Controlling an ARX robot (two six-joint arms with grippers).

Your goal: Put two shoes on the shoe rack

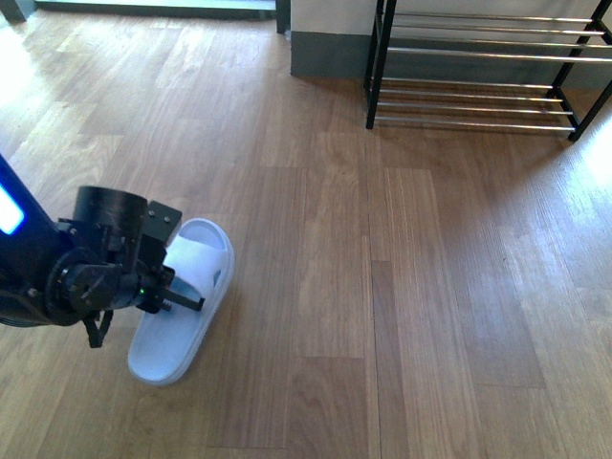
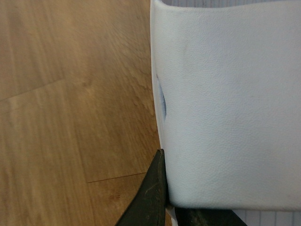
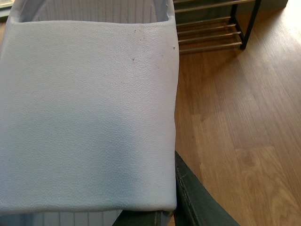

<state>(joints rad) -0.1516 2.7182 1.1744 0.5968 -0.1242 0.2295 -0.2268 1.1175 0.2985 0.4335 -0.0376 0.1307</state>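
Slide sandal (image 1: 170, 346) against left pincer (image 1: 187, 298)

From high on the robot's body, the front camera looks down and forward across the wood floor (image 1: 382, 287) to the far shoe rack (image 1: 478, 51), sharing a pale slide sandal (image 1: 182, 344) with the left wrist camera pressed right against it, while the right wrist camera hugs a second slide sandal (image 3: 84, 117), rack behind.

Wood floor (image 1: 411, 287) (grey skirting (image 1: 325, 55), perhaps)
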